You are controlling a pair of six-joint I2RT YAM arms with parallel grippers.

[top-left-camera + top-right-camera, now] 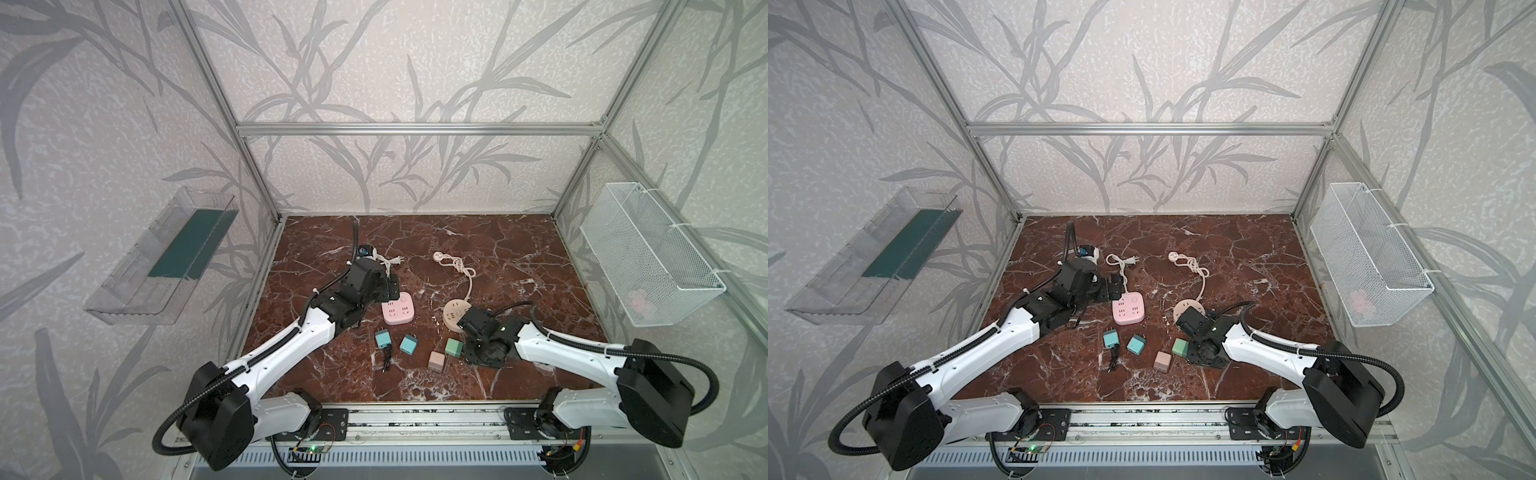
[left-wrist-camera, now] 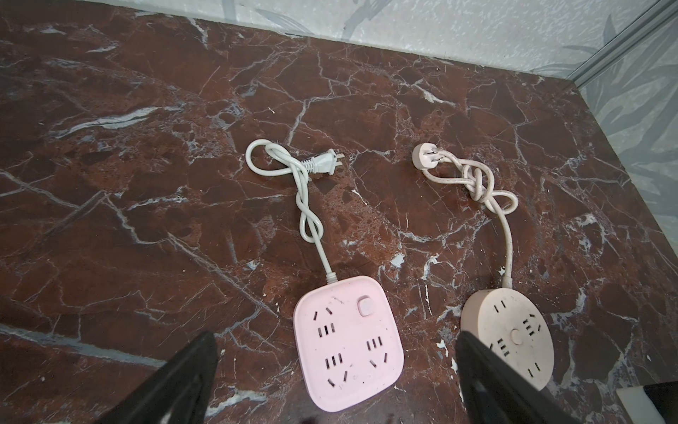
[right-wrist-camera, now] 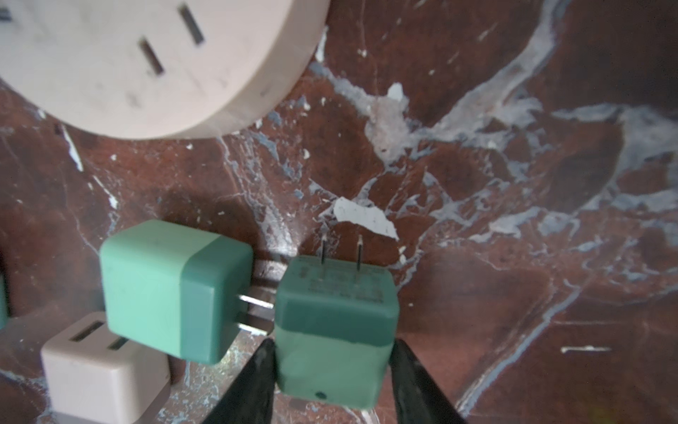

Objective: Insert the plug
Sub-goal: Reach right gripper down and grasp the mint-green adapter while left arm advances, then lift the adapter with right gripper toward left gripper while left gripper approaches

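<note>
The right claw (image 3: 332, 347) is about to grip the green plug (image 3: 335, 315) by its sides, leaving its prongs free, likely for the round socket (image 3: 128, 73); the left claw (image 2: 335, 337) hangs open by the pink socket (image 2: 352, 367).

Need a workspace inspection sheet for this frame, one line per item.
Surface: brown marble tabletop, white-veined.
Job's things: green plug between the right fingers; round beige strip close by; pink strip.
Clutter: teal adapters, green adapter, pale pink adapter, all loose.
Grippers: left gripper open, near pink strip; right gripper part open around green plug.
Cables: white cord looped; beige cord knotted; small black cable.
Surroundings: clear shelf, mesh basket on the walls.
</note>
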